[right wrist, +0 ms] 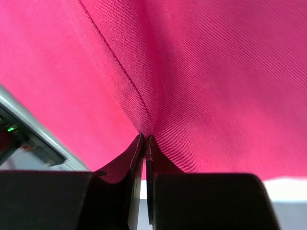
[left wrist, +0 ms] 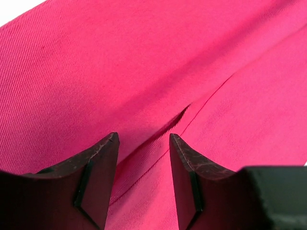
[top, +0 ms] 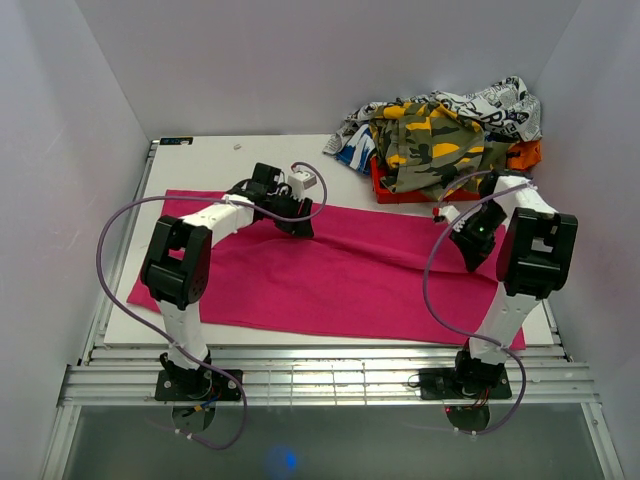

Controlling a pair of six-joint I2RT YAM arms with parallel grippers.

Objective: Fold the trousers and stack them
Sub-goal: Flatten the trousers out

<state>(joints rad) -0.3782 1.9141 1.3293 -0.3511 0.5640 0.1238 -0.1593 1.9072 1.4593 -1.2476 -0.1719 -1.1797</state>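
The hot-pink trousers (top: 330, 280) lie spread flat across the white table (top: 200, 160), reaching nearly from its left side to its right. My left gripper (top: 298, 225) sits at their far edge, left of centre. In the left wrist view it (left wrist: 144, 139) is open, its fingers standing either side of a raised seam fold in the trousers (left wrist: 144, 62). My right gripper (top: 470, 258) is low over the cloth's right part. In the right wrist view it (right wrist: 145, 138) is shut, pinching a ridge of the trousers (right wrist: 216, 72) along a stitched seam.
A heap of other clothes fills the back right corner: a camouflage garment (top: 430, 145), a black-and-white printed cloth (top: 500, 105) and something orange (top: 525, 153). Metal rails (top: 330, 375) run along the near table edge. White walls close in on both sides.
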